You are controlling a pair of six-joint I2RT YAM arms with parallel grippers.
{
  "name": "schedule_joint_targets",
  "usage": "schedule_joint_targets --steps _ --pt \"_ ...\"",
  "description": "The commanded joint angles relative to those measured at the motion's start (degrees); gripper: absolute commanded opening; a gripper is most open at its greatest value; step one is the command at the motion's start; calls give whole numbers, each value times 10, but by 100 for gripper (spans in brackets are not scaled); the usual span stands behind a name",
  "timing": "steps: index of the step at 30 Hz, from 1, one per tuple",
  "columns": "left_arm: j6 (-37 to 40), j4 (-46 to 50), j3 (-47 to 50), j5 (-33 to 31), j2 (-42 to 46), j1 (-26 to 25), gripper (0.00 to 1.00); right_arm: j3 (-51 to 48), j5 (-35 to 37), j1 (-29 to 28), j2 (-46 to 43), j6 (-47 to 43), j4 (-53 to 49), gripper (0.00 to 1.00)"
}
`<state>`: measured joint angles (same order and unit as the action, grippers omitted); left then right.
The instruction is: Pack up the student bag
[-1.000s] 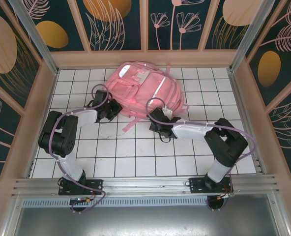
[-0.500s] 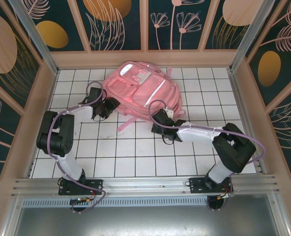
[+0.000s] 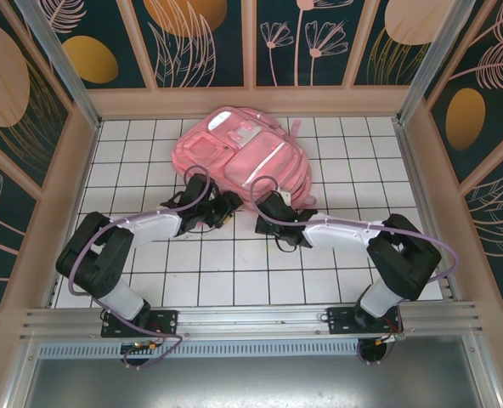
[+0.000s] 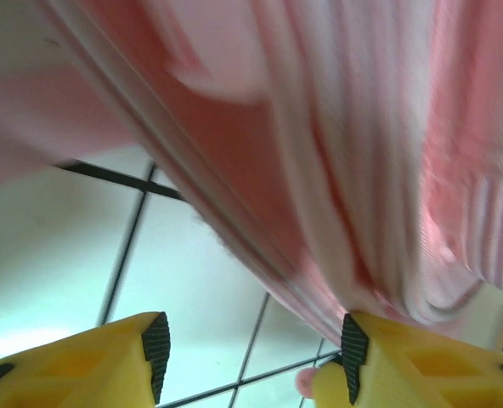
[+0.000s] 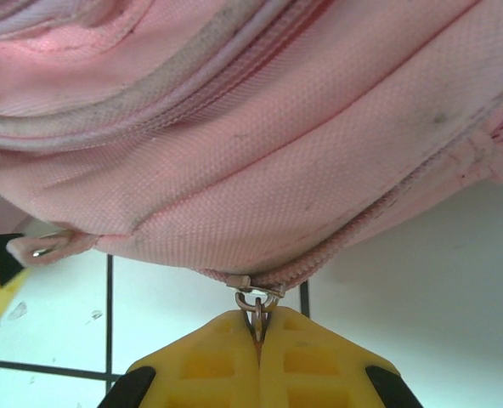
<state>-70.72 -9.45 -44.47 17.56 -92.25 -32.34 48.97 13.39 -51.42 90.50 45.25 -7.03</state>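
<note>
Now the bag [image 3: 245, 157] lies at the back of the table [image 3: 234, 272]. At its near edge the right gripper [image 5: 257, 333] pinches the zipper pull [image 5: 256, 304], probably to unzip it for packing. The left gripper [image 4: 250, 353] is spread wide beside the fabric, probably to steady it.

Place: a lab test booth
Walls: dark boards [image 3: 207, 53] with painted flowers
Floor: white squares [image 3: 234, 280]
Front: metal rail [image 3: 251, 320]

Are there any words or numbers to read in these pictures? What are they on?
None can be read.
The student bag has a pale patch near its top, too small to tell whether it bears writing.
Up close, the pink fabric, the zipper pull and the yellow fingers show no letters or numbers.
</note>
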Motion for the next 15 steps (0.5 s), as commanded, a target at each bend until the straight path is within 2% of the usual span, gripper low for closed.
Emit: schedule_joint_targets --steps 1,5,8,10,12,13,14,15 --pt "-35 -52 -18 -26 -8 -22 69 16 -22 -16 -6 -10 20 0" --pt "-44 -76 -35 -41 -36 -47 70 15 -26 -19 -5 -9 24 0" --pt "-67 -110 -37 -41 -64 -57 64 17 -27 -20 -6 -11 24 0" --pt "-76 -127 -40 -39 -87 -61 49 19 -26 -20 -6 -12 23 0" --pt "-80 -122 -46 -45 -93 -64 19 21 -23 -20 -6 -13 18 0" --pt "-79 -112 -48 -50 -92 -64 8 21 -20 -20 -7 -13 15 0" --pt "-74 -92 -49 -61 -86 -64 0 22 -16 -21 -8 -13 9 0" --pt "-67 -69 -52 -75 -78 -64 0 21 -9 -20 -9 -14 2 0"
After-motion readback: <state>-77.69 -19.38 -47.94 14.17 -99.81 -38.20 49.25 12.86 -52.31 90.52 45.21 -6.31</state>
